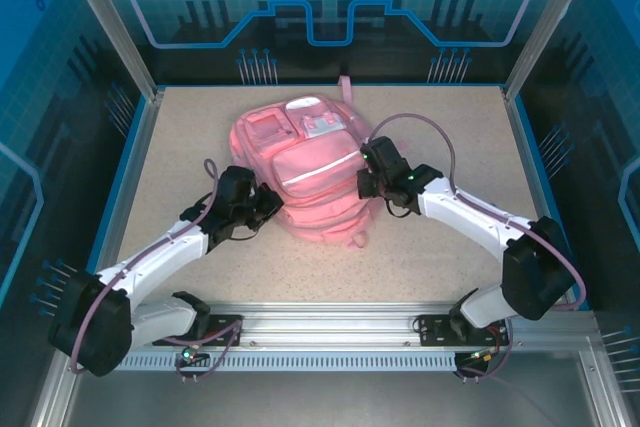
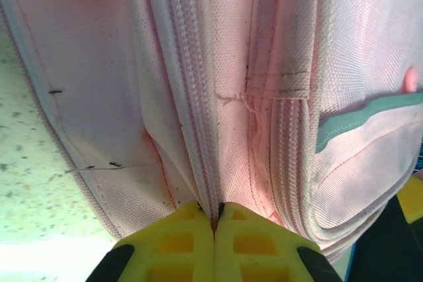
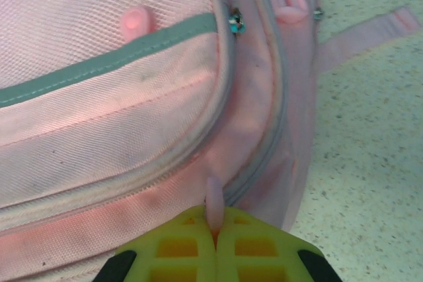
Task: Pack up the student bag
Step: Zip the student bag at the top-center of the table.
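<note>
Student bag (image 1: pixel 305 172) lies flat on the speckled counter (image 1: pixel 200 137), front pockets up, wedged between my two arms. The left gripper (image 1: pixel 268 205) is pushed up against one side of it and the right gripper (image 1: pixel 368 185) against the opposite side, so pink fabric sits straight ahead of each.

On the left wrist camera I see the left gripper clenched, its yellow fingers (image 2: pixel 178 242) meeting with no gap. Their tips touch the bag just where a pale zip track (image 2: pixel 192 117) runs straight away from them. I cannot tell whether any fabric is actually caught between them.

On the right wrist camera the right gripper is clenched too, its yellow fingers (image 3: pixel 251 246) pressed together against the bag's lower edge. Ahead and to the right of it, a pink strap (image 3: pixel 370 31) trails out over the counter. A small pink pull tab (image 3: pixel 213 196) stands up from between the fingertips, pinched there, right beside a grey zip line. Farther ahead, a metal slider (image 3: pixel 234 23) glints on the pocket zip.
</note>
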Controlling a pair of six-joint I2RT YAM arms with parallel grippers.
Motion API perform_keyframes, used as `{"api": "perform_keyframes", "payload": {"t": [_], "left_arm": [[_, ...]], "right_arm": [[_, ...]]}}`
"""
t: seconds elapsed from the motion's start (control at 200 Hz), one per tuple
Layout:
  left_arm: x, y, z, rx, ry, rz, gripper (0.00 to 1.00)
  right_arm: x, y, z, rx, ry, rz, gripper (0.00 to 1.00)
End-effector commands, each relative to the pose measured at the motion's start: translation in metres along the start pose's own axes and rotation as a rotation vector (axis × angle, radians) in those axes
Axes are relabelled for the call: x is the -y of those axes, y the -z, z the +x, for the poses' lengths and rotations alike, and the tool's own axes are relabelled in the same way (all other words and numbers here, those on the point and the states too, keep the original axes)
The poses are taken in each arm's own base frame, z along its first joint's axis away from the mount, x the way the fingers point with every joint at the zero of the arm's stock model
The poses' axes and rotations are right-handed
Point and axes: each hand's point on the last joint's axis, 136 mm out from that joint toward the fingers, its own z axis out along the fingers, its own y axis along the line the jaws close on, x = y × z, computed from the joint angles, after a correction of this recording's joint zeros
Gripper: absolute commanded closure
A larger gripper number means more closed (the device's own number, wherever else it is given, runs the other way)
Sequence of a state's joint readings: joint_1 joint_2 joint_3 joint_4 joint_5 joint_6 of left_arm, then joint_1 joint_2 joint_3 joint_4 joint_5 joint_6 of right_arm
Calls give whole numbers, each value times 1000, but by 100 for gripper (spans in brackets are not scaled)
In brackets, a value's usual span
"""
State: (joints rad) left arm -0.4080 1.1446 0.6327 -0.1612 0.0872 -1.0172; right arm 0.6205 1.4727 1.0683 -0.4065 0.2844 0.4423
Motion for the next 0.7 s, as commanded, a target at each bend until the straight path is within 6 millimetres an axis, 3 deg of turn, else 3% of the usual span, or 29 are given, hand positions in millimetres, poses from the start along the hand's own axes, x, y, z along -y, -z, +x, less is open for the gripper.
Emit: {"api": "perform_keyframes", "payload": {"t": [0.0, 0.055, 0.22, 0.42, 0.57, 0.695], "left_arm": [[-27, 17, -15, 47, -39, -125, 82], [-30, 26, -19, 59, -46, -154, 68], [-34, 61, -27, 105, -68, -228, 43], [-37, 82, -26, 142, -14, -234, 38], [-25, 72, -20, 119, 53, -132, 38], [-15, 58, -19, 97, 96, -59, 39]], "right_arm": [[-30, -2, -14, -2, 107, -137, 100], [-54, -3, -9, -23, 147, -222, 100], [-118, -4, 3, -50, 183, -416, 100], [-187, -7, 5, -57, 179, -574, 100], [-221, -1, 1, -49, 159, -666, 100], [-234, 7, 4, -46, 160, -698, 100]]}}
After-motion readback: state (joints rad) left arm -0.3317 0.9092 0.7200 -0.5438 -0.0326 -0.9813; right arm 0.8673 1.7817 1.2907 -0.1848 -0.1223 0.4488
